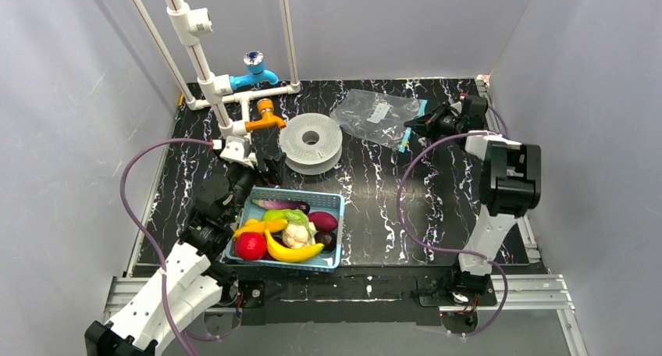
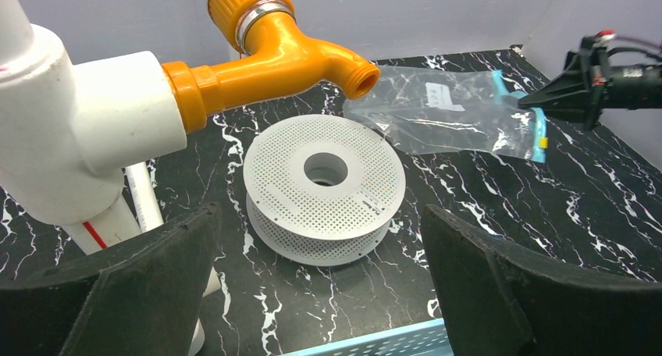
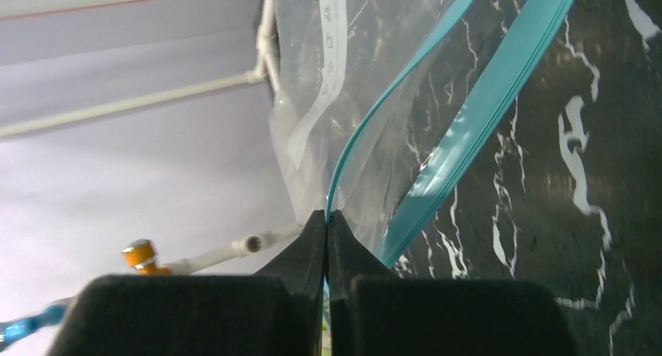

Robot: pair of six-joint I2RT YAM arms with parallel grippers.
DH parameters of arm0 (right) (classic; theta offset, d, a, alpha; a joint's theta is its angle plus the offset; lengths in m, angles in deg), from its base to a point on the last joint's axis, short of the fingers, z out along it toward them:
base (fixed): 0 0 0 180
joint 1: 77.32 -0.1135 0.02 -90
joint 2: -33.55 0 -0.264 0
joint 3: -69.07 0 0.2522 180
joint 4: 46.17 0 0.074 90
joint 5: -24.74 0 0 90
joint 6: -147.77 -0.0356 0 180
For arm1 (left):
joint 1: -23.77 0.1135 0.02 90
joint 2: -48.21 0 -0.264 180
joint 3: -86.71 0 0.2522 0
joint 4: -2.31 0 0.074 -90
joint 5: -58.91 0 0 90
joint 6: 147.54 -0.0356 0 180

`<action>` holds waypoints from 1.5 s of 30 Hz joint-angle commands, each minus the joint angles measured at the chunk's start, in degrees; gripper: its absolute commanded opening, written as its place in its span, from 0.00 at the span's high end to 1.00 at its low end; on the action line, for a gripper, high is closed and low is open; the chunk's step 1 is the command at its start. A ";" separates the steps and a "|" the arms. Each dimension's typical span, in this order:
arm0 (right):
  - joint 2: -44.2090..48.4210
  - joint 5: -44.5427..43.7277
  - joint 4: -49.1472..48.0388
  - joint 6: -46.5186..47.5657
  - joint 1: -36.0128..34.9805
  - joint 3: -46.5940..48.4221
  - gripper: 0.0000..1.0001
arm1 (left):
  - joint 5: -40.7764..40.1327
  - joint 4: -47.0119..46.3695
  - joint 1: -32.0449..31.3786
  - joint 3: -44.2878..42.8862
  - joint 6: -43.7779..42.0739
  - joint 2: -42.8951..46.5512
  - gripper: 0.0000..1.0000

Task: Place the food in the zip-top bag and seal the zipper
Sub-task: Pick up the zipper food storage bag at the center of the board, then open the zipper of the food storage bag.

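The clear zip-top bag lies at the back right of the table, its teal zipper strip on the right edge. My right gripper is shut on one lip of the zipper; the other lip hangs apart, so the mouth gapes. The bag also shows in the left wrist view. The food lies in a light-blue basket: yellow banana, red apple, cauliflower, eggplant, maroon pieces. My left gripper is open and empty, behind the basket.
A white perforated spool stands between basket and bag, also in the left wrist view. An orange tap and a blue tap on white pipes stand at the back left, close to my left gripper.
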 commanded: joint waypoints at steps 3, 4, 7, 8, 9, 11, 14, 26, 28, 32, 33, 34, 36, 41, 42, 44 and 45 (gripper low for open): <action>16.02 -17.89 29.00 23.22 -4.67 -4.41 0.99 | 1.22 0.04 -0.16 -2.49 0.39 -0.89 0.01; 18.13 -20.52 31.37 24.96 -5.03 -5.40 0.99 | 1.69 -0.01 -0.16 -2.65 0.55 -1.19 0.01; 24.78 -29.04 40.13 28.56 -7.77 -6.43 0.99 | 4.50 0.07 -0.21 -3.09 1.28 -2.24 0.00; 26.74 -31.78 43.47 29.15 -8.49 -5.82 0.99 | 5.82 0.06 -0.27 -3.21 1.77 -2.77 0.00; 28.42 -34.58 47.03 29.61 -9.42 -4.39 0.99 | 7.19 0.49 -0.29 -3.74 2.59 -3.31 0.00; 31.60 -40.86 55.15 30.60 -13.42 -0.42 0.99 | 12.78 1.74 -1.01 -5.48 4.36 -5.11 0.00; 35.79 -55.52 65.94 32.13 -23.71 5.75 0.99 | 20.39 1.00 -4.18 -7.76 6.80 -9.71 0.01; 39.19 -84.56 86.03 42.17 -52.85 20.86 0.99 | 19.36 2.14 -16.46 -17.00 9.82 -26.60 0.07; 37.09 -81.29 85.07 41.04 -55.95 19.73 0.99 | 17.97 4.51 -17.47 -16.92 10.81 -25.50 0.07; 38.05 -71.40 74.74 41.10 -59.37 12.11 0.99 | 12.61 4.20 -19.01 -15.66 11.20 -22.52 0.06; 39.32 -68.45 71.41 41.68 -59.41 9.51 0.99 | 12.01 3.89 -18.99 -15.26 11.51 -22.06 0.06; 41.12 -66.68 67.80 41.83 -59.40 6.70 0.99 | 11.28 3.80 -19.03 -15.02 12.13 -21.74 0.06; 46.08 -62.93 58.74 42.75 -59.40 1.05 0.99 | 8.44 3.46 -18.97 -14.11 14.77 -21.58 0.06; 55.00 -55.13 44.37 42.74 -59.40 -8.98 0.99 | 8.59 -0.29 -18.95 -11.62 21.61 -22.95 0.11; 55.80 -55.52 43.33 42.30 -59.40 -9.85 0.99 | 8.87 -0.45 -19.00 -11.55 22.48 -23.20 0.12; 56.39 -55.08 42.33 41.47 -59.42 -10.74 0.99 | 8.43 -0.96 -18.98 -11.03 23.88 -23.27 0.14; 56.21 -54.77 42.23 41.23 -59.40 -10.83 0.99 | 8.09 -1.38 -18.89 -10.60 24.48 -23.18 0.15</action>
